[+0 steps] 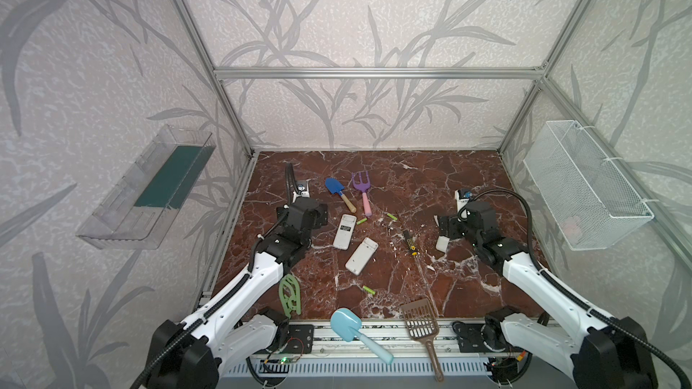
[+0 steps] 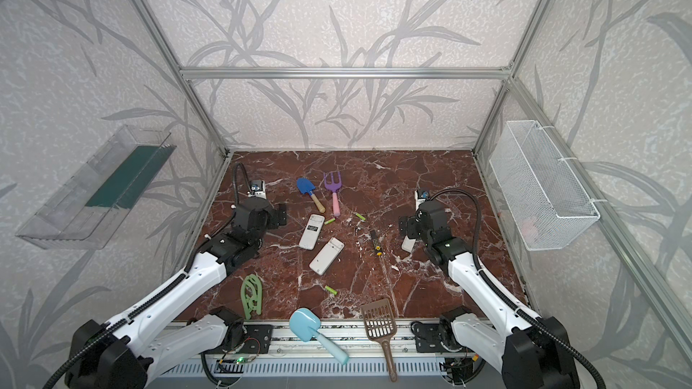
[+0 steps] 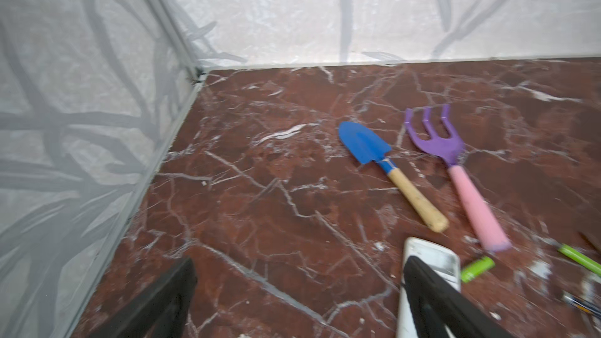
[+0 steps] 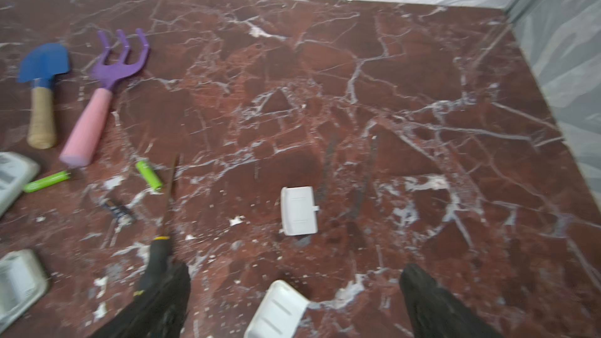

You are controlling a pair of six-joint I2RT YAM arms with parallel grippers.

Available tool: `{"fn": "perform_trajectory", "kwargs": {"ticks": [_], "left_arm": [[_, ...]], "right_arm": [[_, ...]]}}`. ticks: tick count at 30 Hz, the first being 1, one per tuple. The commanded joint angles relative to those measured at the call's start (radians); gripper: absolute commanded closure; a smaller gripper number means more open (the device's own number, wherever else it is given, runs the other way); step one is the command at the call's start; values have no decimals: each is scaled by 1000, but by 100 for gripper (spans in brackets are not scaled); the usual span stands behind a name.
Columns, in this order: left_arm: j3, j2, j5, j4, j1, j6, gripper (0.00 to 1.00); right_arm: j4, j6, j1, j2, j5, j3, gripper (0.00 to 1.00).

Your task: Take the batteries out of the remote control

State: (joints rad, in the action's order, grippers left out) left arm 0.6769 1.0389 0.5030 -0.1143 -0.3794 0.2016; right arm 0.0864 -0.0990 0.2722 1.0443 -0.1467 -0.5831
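Two white remote controls lie mid-table in both top views, both back up [image 1: 361, 256]. Three lime-green batteries lie loose on the marble: two beyond the remotes [image 1: 361, 221] [image 1: 391, 217] and one nearer the front [image 1: 369, 290]. My left gripper [image 3: 299, 287] is open over bare marble, just left of the farther remote [image 3: 435, 255]. My right gripper [image 4: 294, 287] is open above a white battery cover [image 4: 276, 310], holding nothing. A second cover [image 4: 299, 211] lies further out.
A yellow-black screwdriver [image 1: 410, 243] lies between the remotes and the right arm. A blue trowel [image 1: 339, 192] and a purple fork [image 1: 361, 196] lie at the back. A green hanger [image 1: 290, 293], a light-blue scoop [image 1: 355, 327] and a brown litter scoop [image 1: 421, 321] sit at the front edge.
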Motion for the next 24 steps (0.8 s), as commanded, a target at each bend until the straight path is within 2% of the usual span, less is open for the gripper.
{"fn": "perform_trajectory", "kwargs": {"ticks": [1, 5, 10, 12, 15, 17, 20, 22, 24], "left_arm": [[-77, 26, 32, 107, 84, -28, 1], [-181, 56, -25, 280, 170, -49, 1], [-268, 80, -135, 468, 249, -71, 1], [-322, 116, -173, 622, 273, -78, 1], [-372, 202, -214, 817, 301, -87, 1], [-370, 265, -235, 891, 314, -95, 1], [-311, 304, -250, 821, 318, -137, 1], [-326, 336, -247, 915, 321, -186, 0], [-355, 388, -259, 1056, 341, -199, 1]], "right_arm": [[-124, 116, -60, 9, 45, 65, 1], [-371, 124, -156, 89, 127, 156, 1], [-666, 137, -172, 249, 162, 212, 1], [-672, 160, -172, 296, 176, 174, 1], [-813, 190, -174, 360, 183, 184, 1], [-851, 203, -174, 388, 190, 174, 1], [-993, 198, -176, 486, 206, 196, 1], [-1131, 193, -176, 552, 199, 230, 1], [-1073, 188, -176, 512, 172, 239, 1]]}}
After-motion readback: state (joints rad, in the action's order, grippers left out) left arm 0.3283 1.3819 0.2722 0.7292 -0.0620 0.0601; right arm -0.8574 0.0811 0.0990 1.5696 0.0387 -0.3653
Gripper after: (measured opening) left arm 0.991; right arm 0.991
